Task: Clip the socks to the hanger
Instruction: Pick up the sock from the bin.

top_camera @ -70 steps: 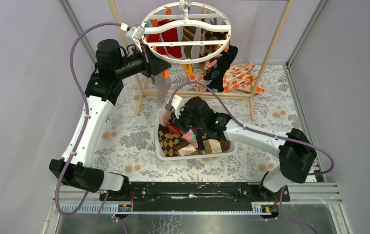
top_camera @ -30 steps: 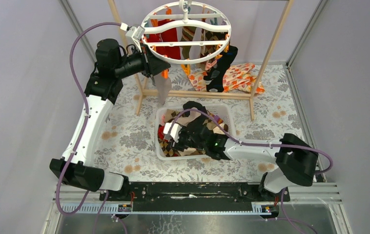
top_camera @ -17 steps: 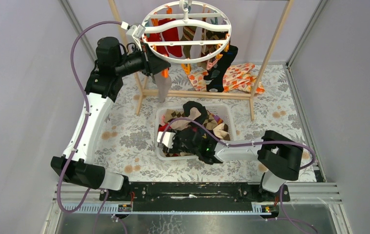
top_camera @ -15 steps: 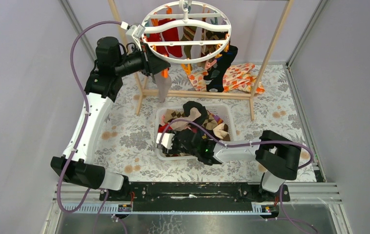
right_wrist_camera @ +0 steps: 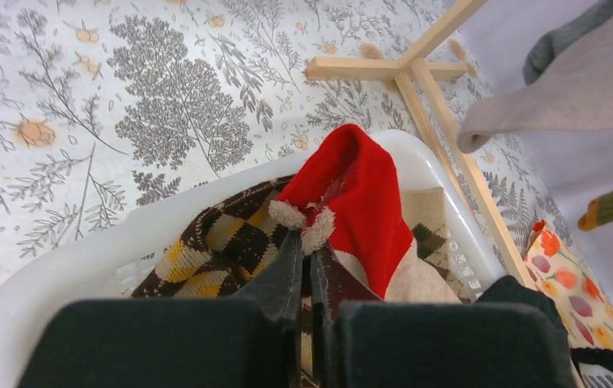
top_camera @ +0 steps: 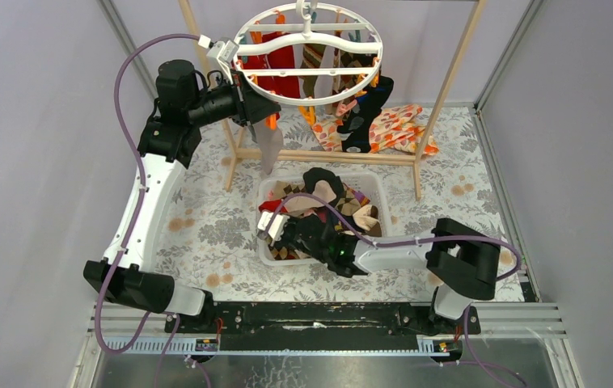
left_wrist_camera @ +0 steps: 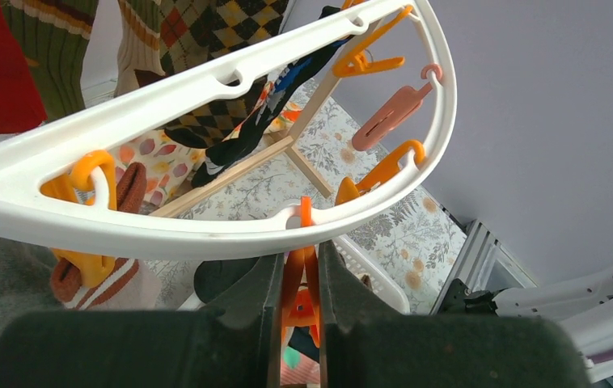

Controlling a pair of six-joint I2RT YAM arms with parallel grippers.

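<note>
Squeezing clip [left_wrist_camera: 301,279] at hanger [left_wrist_camera: 206,234] rim, 8 o'clock from above: left gripper [left_wrist_camera: 299,303] fingers pinched it, probably to open it. Right gripper [right_wrist_camera: 307,267] fingers pinched red sock [right_wrist_camera: 360,194] in basket [right_wrist_camera: 61,259], 6 o'clock from hanger, ready for lift.

A white plastic tub [top_camera: 264,252] sits on the leaf-printed bench [top_camera: 206,234] just in front of a wooden rack frame [top_camera: 457,61], with an orange-and-white floral cloth [top_camera: 396,125] crumpled at the frame's foot, near the right upright

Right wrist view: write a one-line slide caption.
Right gripper pinches the fuzzy-trimmed red sock lying atop a brown argyle sock in the white basket.
</note>
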